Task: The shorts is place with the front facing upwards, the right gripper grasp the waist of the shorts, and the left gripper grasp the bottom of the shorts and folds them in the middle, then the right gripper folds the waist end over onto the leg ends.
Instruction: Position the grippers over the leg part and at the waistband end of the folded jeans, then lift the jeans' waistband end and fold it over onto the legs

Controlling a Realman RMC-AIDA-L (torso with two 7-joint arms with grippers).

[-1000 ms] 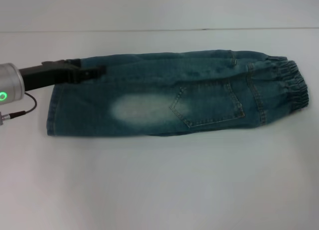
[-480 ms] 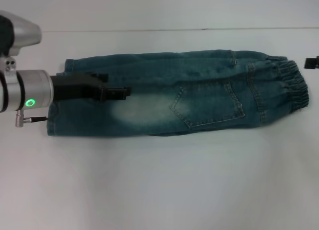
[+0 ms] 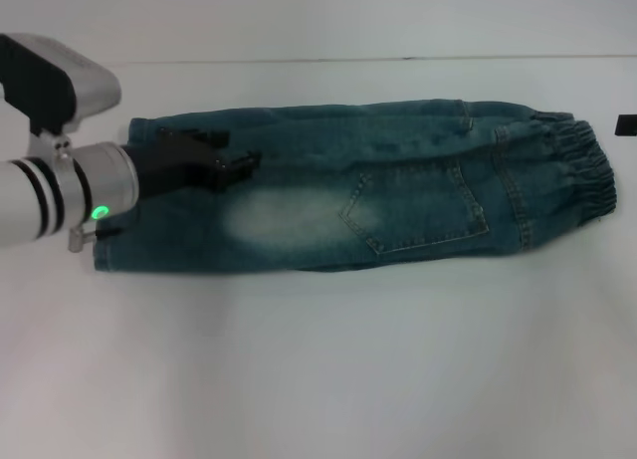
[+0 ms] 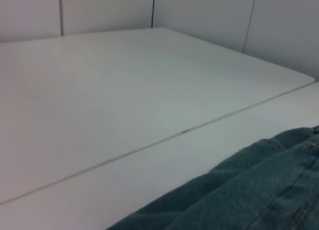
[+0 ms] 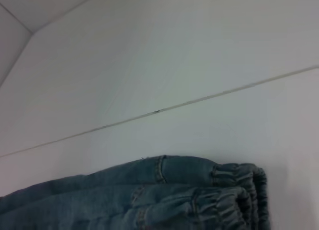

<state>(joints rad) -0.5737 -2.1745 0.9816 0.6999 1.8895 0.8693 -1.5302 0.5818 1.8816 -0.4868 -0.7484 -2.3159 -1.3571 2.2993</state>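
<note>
White table (image 3: 318, 379) with a thin seam line (image 3: 398, 58) running across its far side. A pair of denim shorts (image 3: 398, 200) lies flat on it, folded lengthwise, elastic waistband (image 3: 587, 175) at right, leg hems (image 3: 103, 250) at left.

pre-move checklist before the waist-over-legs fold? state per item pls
1. Shorts already folded lengthwise, lying flat on the table: ok.
2. Waist end exposed, nothing on it: ok.
3. Right pincer on the waist: not ok; only a sliver shows at the head view's edge, apart from the denim.
4. Left pincer clear of the shorts: not ok; over the fabric near the leg ends.
5. Left pincer open: ok.
</note>
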